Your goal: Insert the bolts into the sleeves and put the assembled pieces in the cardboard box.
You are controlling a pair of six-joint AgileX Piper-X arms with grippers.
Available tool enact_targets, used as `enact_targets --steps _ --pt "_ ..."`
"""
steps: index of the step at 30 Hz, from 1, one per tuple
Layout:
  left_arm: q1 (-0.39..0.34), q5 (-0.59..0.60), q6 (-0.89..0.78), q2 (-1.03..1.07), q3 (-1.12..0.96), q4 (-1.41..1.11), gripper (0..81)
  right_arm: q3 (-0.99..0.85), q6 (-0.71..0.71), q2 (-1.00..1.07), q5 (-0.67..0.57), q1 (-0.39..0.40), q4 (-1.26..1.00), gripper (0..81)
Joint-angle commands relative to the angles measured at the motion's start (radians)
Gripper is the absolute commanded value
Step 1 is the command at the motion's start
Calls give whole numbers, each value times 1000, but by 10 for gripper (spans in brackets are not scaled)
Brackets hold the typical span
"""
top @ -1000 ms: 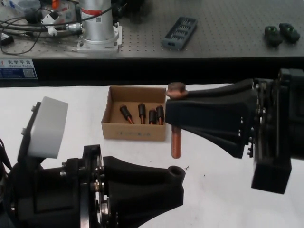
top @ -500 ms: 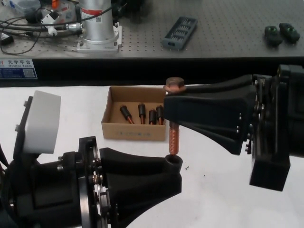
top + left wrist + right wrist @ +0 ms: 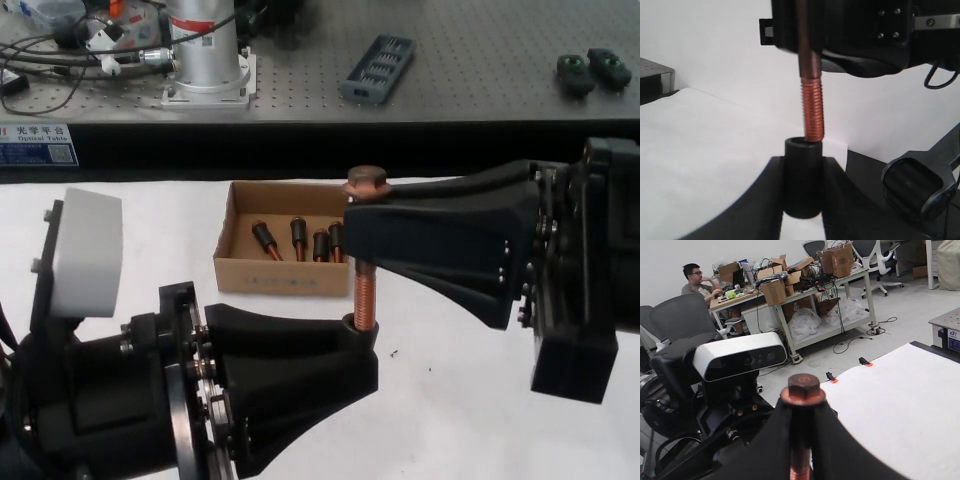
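Note:
My right gripper (image 3: 352, 232) is shut on a copper bolt (image 3: 366, 285), held upright with its hex head (image 3: 802, 386) above the fingers. The bolt's threaded tip (image 3: 812, 112) sits at the mouth of a black sleeve (image 3: 802, 177). That sleeve stands upright in my left gripper (image 3: 358, 338), which is shut on it below the bolt. Behind them the cardboard box (image 3: 282, 274) lies open on the white sheet. Several assembled bolt-and-sleeve pieces (image 3: 298, 238) lie inside it.
A dark perforated bench runs along the back with a silver cylinder (image 3: 205, 45), a dark ribbed block (image 3: 378, 68) and two dark green parts (image 3: 592, 70). The white sheet (image 3: 450, 400) is bare in front of the box and to the right.
The right gripper has held the bolt still, and now its tip meets the sleeve. The left gripper has raised the sleeve slightly under it.

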Motion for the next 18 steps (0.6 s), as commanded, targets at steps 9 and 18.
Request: enact_targets --steps 9,18 --pt "-4 0 3 -13 -3 -136 7 -12 1 4 -13 4 -17 39" --pt "-4 -37 3 -13 -3 -166 7 -12 1 4 -43 4 -17 32"
